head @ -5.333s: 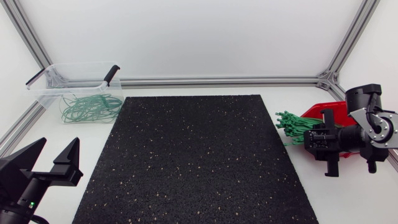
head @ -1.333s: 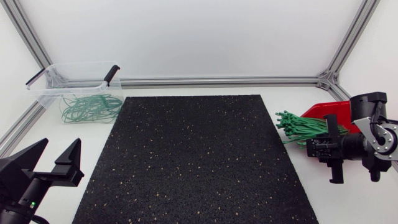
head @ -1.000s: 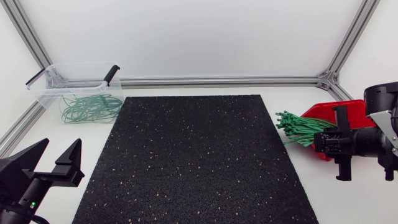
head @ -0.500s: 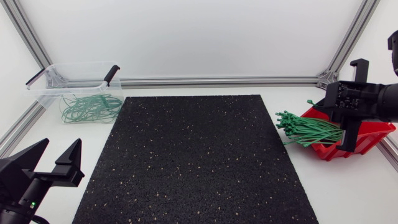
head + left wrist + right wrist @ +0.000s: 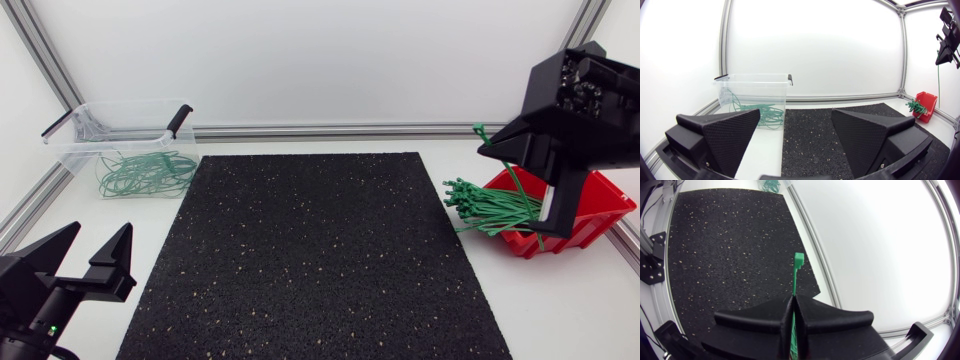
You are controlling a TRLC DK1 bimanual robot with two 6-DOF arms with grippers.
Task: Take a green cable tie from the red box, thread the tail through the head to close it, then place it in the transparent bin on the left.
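The robot was at the first step: picking a single tie out of the stock. The right gripper [image 5: 793, 299] hung raised above the red box [image 5: 605, 200] at the right side of the tabletop [image 5: 560, 310], its fingers clenched on one green cable tie [image 5: 798, 270]. The tie's head stood out above the fingertips. In the head view its tail hung down past the bundle of loose ties [image 5: 485, 208] that spilled from the box's open end towards the black mat [image 5: 320, 260]. Whether the tail had quite cleared the bundle could not be told.

The left gripper [image 5: 96, 235] sat low at the near left corner, well apart from all this, its fingers released and spread wide with nothing between them. The transparent bin [image 5: 120, 130] stood at the far left corner with a tangle of closed ties [image 5: 145, 172] already lying in it.

Threading probably came next. That would call for carrying the tie over the mat and bringing the left gripper up to take the free tail. The tail would then have to be bent round and lined up squarely with the small slot in the head.
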